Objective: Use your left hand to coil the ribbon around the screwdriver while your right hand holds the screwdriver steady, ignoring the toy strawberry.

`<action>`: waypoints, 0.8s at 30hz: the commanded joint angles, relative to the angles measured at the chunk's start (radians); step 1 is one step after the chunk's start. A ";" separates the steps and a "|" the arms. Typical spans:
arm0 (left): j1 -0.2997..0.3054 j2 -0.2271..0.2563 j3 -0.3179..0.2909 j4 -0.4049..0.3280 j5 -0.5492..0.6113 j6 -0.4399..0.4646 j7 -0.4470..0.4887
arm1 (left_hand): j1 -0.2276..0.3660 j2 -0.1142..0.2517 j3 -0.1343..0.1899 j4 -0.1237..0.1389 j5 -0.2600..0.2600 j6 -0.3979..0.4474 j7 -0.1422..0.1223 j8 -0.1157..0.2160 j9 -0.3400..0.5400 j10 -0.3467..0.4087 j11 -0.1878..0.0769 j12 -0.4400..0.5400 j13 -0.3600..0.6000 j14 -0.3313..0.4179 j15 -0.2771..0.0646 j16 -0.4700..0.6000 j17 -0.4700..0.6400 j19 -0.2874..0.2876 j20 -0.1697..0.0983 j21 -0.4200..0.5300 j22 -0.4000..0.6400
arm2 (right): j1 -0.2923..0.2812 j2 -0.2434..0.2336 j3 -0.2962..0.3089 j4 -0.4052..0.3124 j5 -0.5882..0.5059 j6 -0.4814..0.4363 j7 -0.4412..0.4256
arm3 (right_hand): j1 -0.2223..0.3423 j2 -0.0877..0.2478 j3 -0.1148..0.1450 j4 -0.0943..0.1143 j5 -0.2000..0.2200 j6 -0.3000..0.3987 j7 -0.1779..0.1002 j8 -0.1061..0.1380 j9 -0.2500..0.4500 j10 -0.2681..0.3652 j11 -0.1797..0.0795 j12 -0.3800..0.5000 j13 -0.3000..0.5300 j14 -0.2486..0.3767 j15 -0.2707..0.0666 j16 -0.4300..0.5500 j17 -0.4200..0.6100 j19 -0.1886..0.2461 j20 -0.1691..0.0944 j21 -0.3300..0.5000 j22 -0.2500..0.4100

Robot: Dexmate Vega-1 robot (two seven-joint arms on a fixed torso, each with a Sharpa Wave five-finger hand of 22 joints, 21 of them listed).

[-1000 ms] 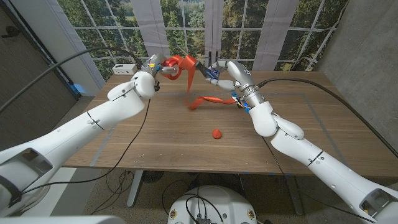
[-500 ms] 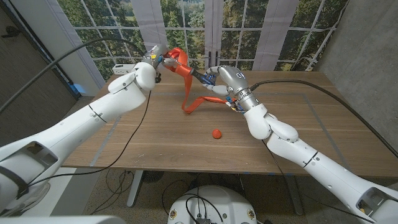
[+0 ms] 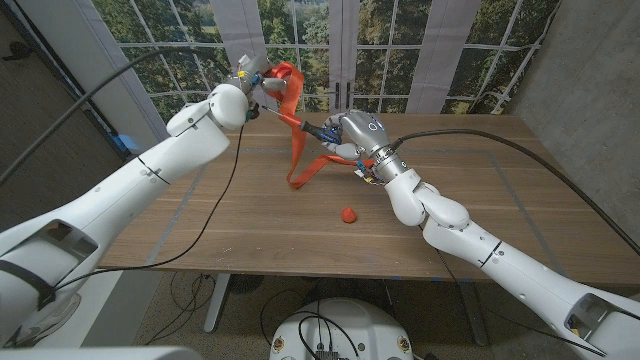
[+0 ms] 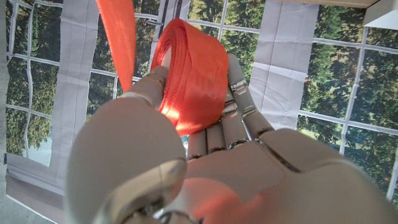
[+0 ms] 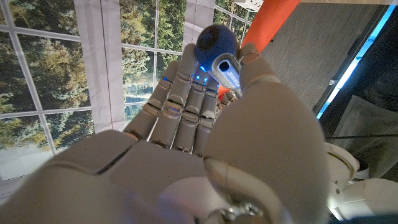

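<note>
- Since a second ago the left hand (image 3: 252, 82) has risen and drawn back toward the far left corner of the counter (image 3: 200, 215), and the right hand (image 3: 352, 135) has slid left along the far side, carrying the screwdriver (image 3: 300, 124) with it.
- The left hand clasps a bunched loop of the ribbon (image 4: 193, 74), thumb on one side and fingers (image 4: 239, 93) on the other.
- The right hand wraps around the screwdriver's blue handle (image 5: 217, 46); the shaft points toward the left hand, above the counter.
- From the left hand the ribbon's tail (image 3: 305, 170) droops to the counter's far middle.
- Risk: the strand hangs slack, but a hard pull could twist the screwdriver in the right hand's hold.
- Risk: the bunch could slip out and the turns slacken.
- The toy strawberry (image 3: 347, 214) lies well apart, toward the near edge; the dragging tail might sweep it.
</note>
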 commanded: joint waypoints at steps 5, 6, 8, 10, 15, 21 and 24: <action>-0.086 -0.044 0.036 0.028 0.008 -0.046 -0.053 | 0.073 0.091 0.033 0.028 0.005 0.196 -0.125 0.005 0.004 0.248 -0.243 0.057 0.156 0.180 -0.232 -0.004 0.004 -0.002 0.003 0.010 0.000 | 0.043 0.002 -0.067 0.027 -0.071 0.017 0.014 | 0.132 0.132 0.005 -0.001 0.008 0.124 -0.118 0.008 0.009 0.076 -0.067 0.000 0.047 0.061 -0.126 -0.003 0.001 -0.004 0.000 0.008 -0.002; -0.082 -0.049 0.029 0.024 0.003 -0.049 -0.049 | 0.073 0.091 0.032 0.028 0.005 0.196 -0.125 0.005 0.004 0.247 -0.241 0.057 0.157 0.180 -0.233 -0.004 0.005 -0.003 0.003 0.010 0.000 | 0.046 0.004 -0.071 0.032 -0.081 0.013 0.014 | 0.132 0.132 0.005 -0.001 0.009 0.125 -0.118 0.008 0.009 0.076 -0.066 -0.001 0.046 0.061 -0.126 -0.004 0.001 -0.005 0.001 0.009 -0.002; -0.088 -0.047 0.025 0.018 -0.006 -0.056 -0.063 | 0.072 0.091 0.032 0.029 0.005 0.196 -0.125 0.004 0.004 0.247 -0.241 0.056 0.157 0.181 -0.233 -0.005 0.004 -0.002 0.003 0.010 0.000 | 0.052 0.005 -0.072 0.041 -0.060 0.023 0.030 | 0.132 0.132 0.005 0.000 0.009 0.124 -0.118 0.007 0.009 0.077 -0.067 -0.002 0.047 0.062 -0.125 -0.005 0.001 -0.004 0.001 0.010 -0.002; -0.086 -0.048 0.020 0.005 -0.001 -0.057 -0.056 | 0.072 0.091 0.033 0.028 0.005 0.197 -0.125 0.004 0.004 0.249 -0.247 0.057 0.157 0.181 -0.231 -0.004 0.006 -0.002 0.003 0.011 -0.001 | 0.055 0.009 -0.076 0.049 -0.064 0.015 0.038 | 0.132 0.132 0.005 0.000 0.010 0.124 -0.119 0.007 0.009 0.078 -0.066 -0.002 0.046 0.063 -0.125 -0.006 0.001 -0.004 0.001 0.011 -0.002; -0.085 -0.042 0.010 -0.023 -0.007 -0.066 -0.070 | 0.072 0.091 0.033 0.028 0.005 0.198 -0.126 0.004 0.004 0.249 -0.244 0.055 0.155 0.180 -0.234 -0.006 0.007 -0.002 0.002 0.012 -0.001 | 0.070 0.019 -0.085 0.076 -0.039 0.023 0.063 | 0.133 0.132 0.005 -0.001 0.010 0.126 -0.119 0.007 0.009 0.080 -0.068 -0.003 0.045 0.064 -0.126 -0.007 0.002 -0.005 0.001 0.014 -0.002; -0.070 -0.041 -0.007 -0.050 -0.013 -0.078 -0.066 | 0.070 0.091 0.033 0.028 0.005 0.198 -0.127 0.002 0.004 0.248 -0.245 0.056 0.160 0.182 -0.233 -0.008 0.006 -0.004 0.002 0.014 -0.001 | 0.087 0.035 -0.104 0.107 -0.073 -0.018 0.068 | 0.133 0.131 0.004 0.000 0.011 0.126 -0.117 0.007 0.008 0.080 -0.066 -0.004 0.047 0.066 -0.126 -0.010 0.002 -0.005 0.001 0.017 -0.003; -0.064 -0.036 -0.012 -0.071 -0.007 -0.078 -0.061 | 0.070 0.091 0.033 0.028 0.005 0.197 -0.126 0.002 0.006 0.249 -0.243 0.055 0.158 0.181 -0.234 -0.008 0.007 -0.003 0.002 0.015 -0.001 | 0.100 0.042 -0.112 0.128 -0.067 -0.024 0.081 | 0.133 0.131 0.004 0.000 0.012 0.127 -0.118 0.006 0.008 0.081 -0.071 -0.005 0.047 0.067 -0.125 -0.012 0.001 -0.006 0.001 0.019 -0.003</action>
